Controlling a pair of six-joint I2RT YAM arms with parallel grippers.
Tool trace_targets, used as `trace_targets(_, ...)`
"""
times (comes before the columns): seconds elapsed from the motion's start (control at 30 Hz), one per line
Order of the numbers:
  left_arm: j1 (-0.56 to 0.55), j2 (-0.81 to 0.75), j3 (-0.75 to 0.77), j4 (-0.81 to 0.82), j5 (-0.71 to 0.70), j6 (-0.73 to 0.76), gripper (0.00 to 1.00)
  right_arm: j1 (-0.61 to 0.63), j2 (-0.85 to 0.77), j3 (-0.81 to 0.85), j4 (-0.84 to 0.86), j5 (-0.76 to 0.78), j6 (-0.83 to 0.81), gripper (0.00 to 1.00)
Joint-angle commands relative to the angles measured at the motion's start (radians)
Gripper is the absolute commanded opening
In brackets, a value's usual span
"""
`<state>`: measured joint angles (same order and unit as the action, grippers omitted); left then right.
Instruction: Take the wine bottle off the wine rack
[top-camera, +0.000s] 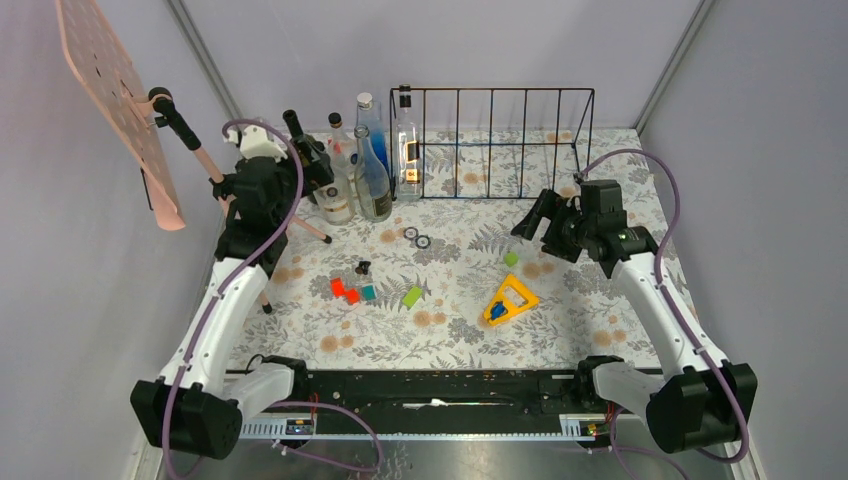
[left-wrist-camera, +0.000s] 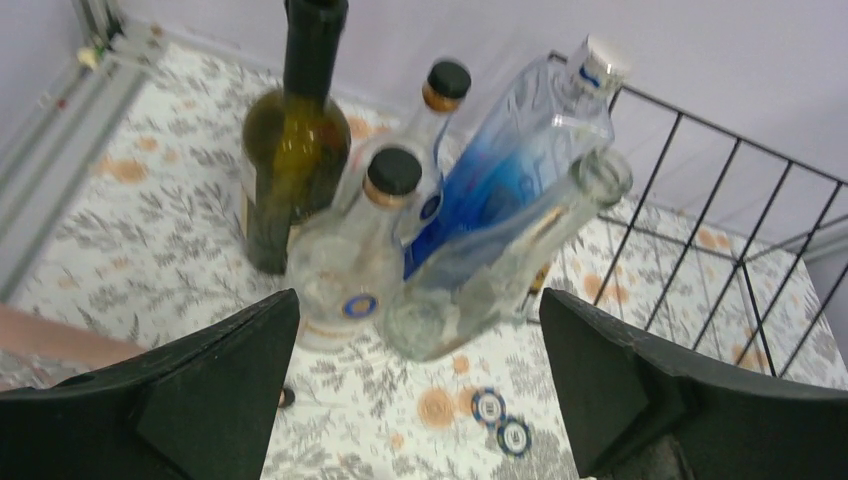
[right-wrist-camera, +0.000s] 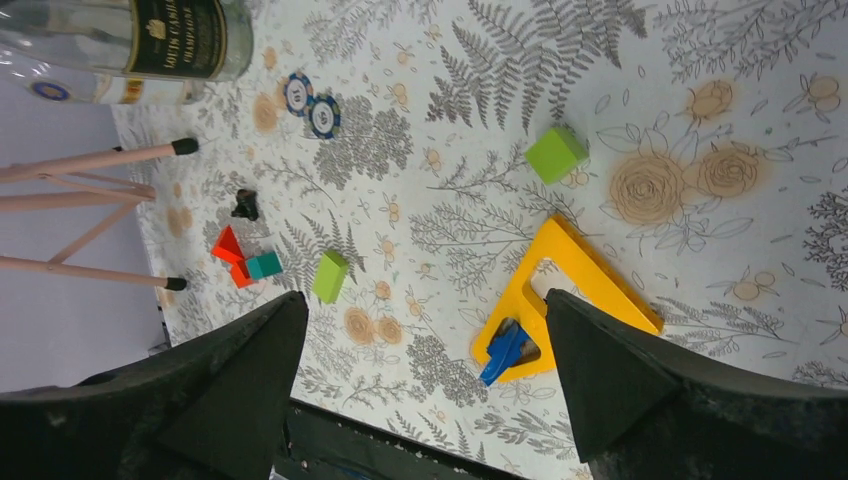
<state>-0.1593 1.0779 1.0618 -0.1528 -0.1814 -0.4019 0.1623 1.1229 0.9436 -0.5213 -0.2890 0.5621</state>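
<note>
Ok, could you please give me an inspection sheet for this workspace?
Surface: table with a floral cover.
Job's things: rack at the back; one bottle upright at its left end, seemingly in the end bay.
Clutter: bottle cluster left of the rack; chips; blocks; yellow triangle.
Grippers: left gripper open, facing the bottle cluster; right gripper open, above the table, holding nothing.
Cables: purple cables loop along both arms.
Surroundings: pink board on a tripod at left; grey walls.
</note>
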Motion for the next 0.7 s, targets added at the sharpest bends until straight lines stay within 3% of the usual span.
trace_targets(0.0,-0.008,-0.073,-0.064,-0.017,0.082,-0.073,0.99,-0.005,-0.042,0.000,0.095,0.024,0.003,0.98)
trace_targets(0.27,-0.009,-0.159,-0.148,-0.068,0.086,-0.038,0.99,0.047,0.062,0.151,0.131,0.074,-0.018,1.00)
trace_targets(0.67,-0.008,-0.172,-0.164,-0.104,0.089,0.007,0.99,0.228,0.478,0.665,0.123,0.116,-0.095,0.97)
